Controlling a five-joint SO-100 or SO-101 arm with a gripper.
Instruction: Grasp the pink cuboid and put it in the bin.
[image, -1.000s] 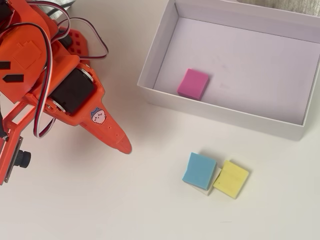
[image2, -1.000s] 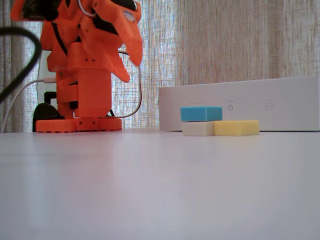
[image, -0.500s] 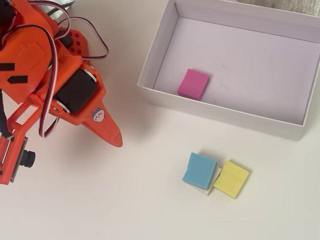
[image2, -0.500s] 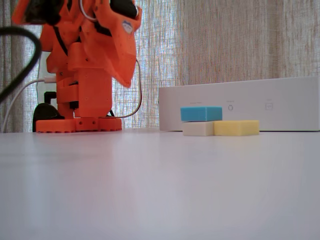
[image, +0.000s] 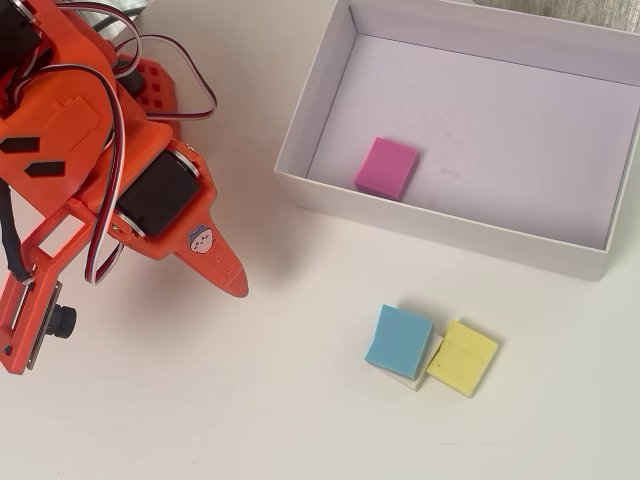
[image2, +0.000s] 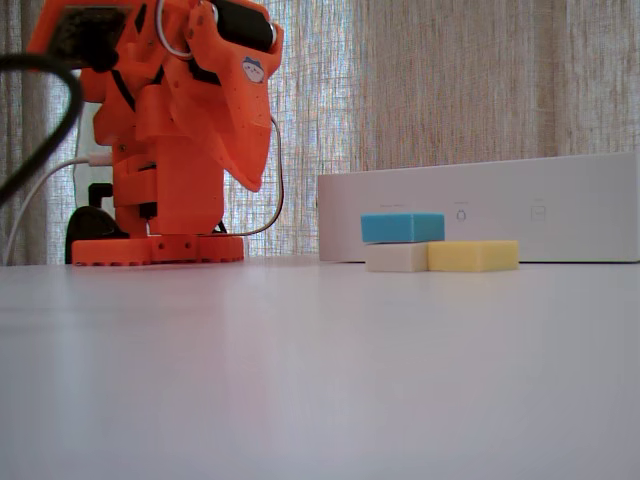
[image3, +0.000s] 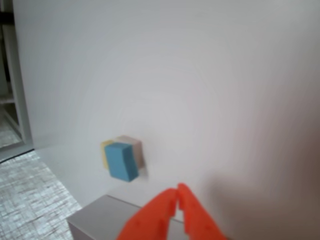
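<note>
The pink cuboid lies flat on the floor of the white bin, near its front-left corner in the overhead view. My orange gripper is well outside the bin, to its left over the bare table, and holds nothing. Its fingers meet at the tips in the wrist view, so the gripper is shut. In the fixed view the gripper points down in front of the arm's base, and the bin wall hides the pink cuboid.
A light blue block rests on a white block beside a yellow block, just in front of the bin. The arm's base and its cables stand at the far left of the fixed view.
The jaws stood apart a second ago and are now shut. The gripper has drawn slightly closer to the arm's body.
</note>
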